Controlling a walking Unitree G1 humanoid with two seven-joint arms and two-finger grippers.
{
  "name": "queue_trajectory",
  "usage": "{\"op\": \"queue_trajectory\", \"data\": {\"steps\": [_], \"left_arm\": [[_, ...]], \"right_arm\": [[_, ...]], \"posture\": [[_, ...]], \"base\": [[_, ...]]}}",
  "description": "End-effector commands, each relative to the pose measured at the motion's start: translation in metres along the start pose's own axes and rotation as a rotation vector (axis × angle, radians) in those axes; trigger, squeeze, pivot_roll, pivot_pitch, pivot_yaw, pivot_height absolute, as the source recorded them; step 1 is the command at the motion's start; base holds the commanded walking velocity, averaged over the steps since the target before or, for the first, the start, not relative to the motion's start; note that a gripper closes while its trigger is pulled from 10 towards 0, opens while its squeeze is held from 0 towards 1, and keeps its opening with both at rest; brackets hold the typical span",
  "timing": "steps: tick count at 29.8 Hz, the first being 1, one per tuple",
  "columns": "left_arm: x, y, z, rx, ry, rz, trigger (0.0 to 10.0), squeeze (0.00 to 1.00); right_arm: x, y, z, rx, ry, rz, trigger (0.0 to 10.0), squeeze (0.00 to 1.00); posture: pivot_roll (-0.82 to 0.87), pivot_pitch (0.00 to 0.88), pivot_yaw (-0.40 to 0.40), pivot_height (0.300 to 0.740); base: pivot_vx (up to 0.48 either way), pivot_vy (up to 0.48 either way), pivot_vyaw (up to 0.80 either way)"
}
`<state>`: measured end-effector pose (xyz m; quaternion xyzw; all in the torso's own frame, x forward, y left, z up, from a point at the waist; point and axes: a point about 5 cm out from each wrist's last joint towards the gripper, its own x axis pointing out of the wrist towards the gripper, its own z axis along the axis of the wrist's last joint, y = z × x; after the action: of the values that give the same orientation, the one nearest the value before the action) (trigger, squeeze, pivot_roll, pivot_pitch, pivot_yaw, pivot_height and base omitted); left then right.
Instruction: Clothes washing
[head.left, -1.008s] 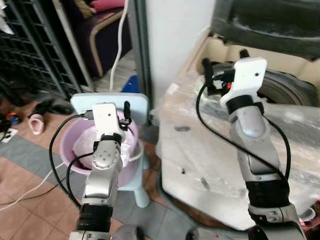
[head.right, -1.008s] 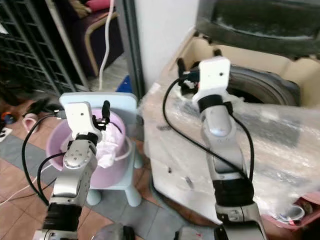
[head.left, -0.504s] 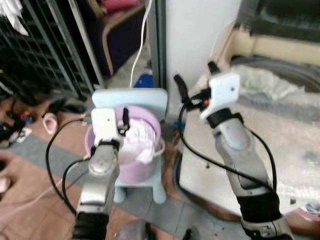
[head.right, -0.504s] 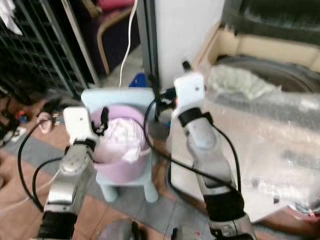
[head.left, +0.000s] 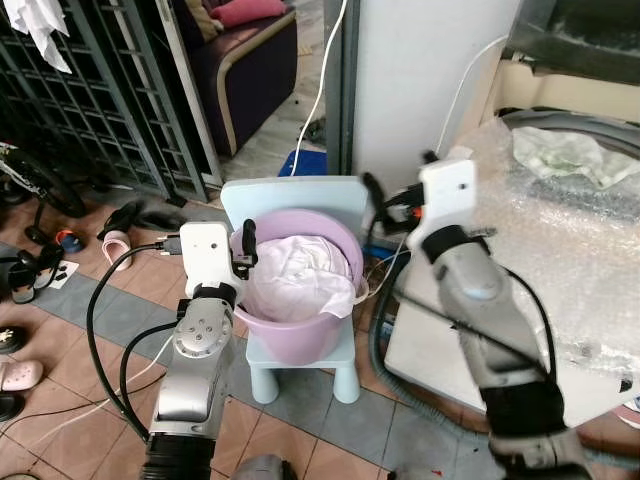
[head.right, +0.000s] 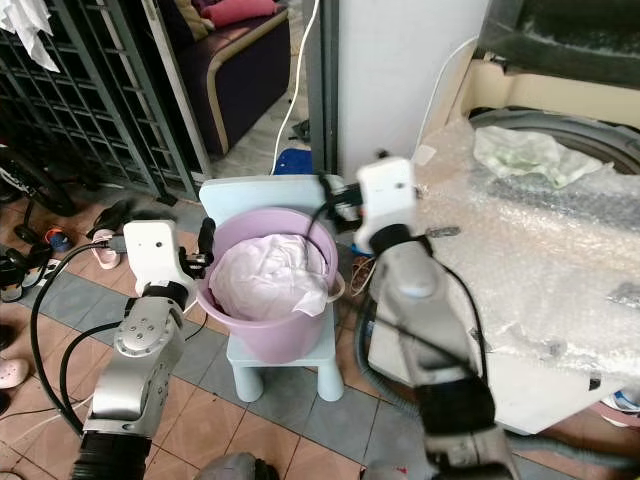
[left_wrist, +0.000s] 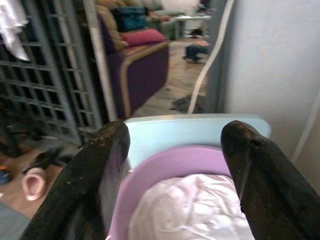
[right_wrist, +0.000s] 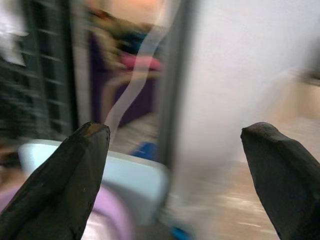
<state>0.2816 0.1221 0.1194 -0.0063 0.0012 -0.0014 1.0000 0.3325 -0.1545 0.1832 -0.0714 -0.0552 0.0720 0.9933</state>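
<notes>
Purple tub (head.left: 300, 325) sitting on pale blue stool (head.left: 290, 192), white clothes (head.left: 300, 275) filling tub. Left gripper (left_wrist: 172, 165) hovering at tub's near-left rim, fingers spread wide, holding nothing. Right gripper (right_wrist: 180, 175) hanging above tub's right rim, fingers wide apart, empty. Washer (head.right: 560, 290) standing right of tub, wrapped in bubble wrap

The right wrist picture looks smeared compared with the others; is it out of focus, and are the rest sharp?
Right wrist view: streaky blur across the background and the chair. Left wrist view: crisp on the purple bucket and white laundry. Left eye view: sharp, though the right gripper looks slightly soft.
</notes>
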Motion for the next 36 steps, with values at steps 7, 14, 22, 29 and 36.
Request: {"op": "queue_trajectory", "data": {"steps": [7,14,22,29,36], "left_arm": [[-0.003,0.001,0.003,-0.008,-0.006,-0.016,10.0,0.00],[-0.002,0.000,0.003,-0.003,-0.001,-0.021,10.0,0.00],[-0.004,0.002,0.001,0.000,0.012,-0.001,10.0,0.00],[-0.003,0.002,0.002,0.005,0.013,0.000,10.0,0.00],[-0.002,0.002,0.003,-0.002,0.011,0.008,10.0,0.00]], "right_arm": [[0.011,-0.017,-0.005,-0.053,0.057,-0.082,10.0,0.00],[0.037,-0.073,-0.016,0.006,0.234,-0.323,10.0,0.00],[0.033,-0.120,0.011,-0.106,0.136,-0.592,10.0,0.00],[0.036,-0.091,0.042,-0.118,-0.131,-0.450,10.0,0.00],[0.017,-0.031,0.040,-0.123,-0.249,-0.127,10.0,0.00]], "posture": [[-0.05,0.037,0.077,0.740],[-0.04,0.039,0.072,0.740],[-0.04,0.038,0.063,0.740],[-0.05,0.041,0.073,0.740],[-0.05,0.043,0.071,0.740]], "base": [[0.000,0.000,0.00],[0.000,0.000,0.00],[0.000,0.000,0.00],[0.000,0.000,0.00],[0.000,0.000,0.00]]}}
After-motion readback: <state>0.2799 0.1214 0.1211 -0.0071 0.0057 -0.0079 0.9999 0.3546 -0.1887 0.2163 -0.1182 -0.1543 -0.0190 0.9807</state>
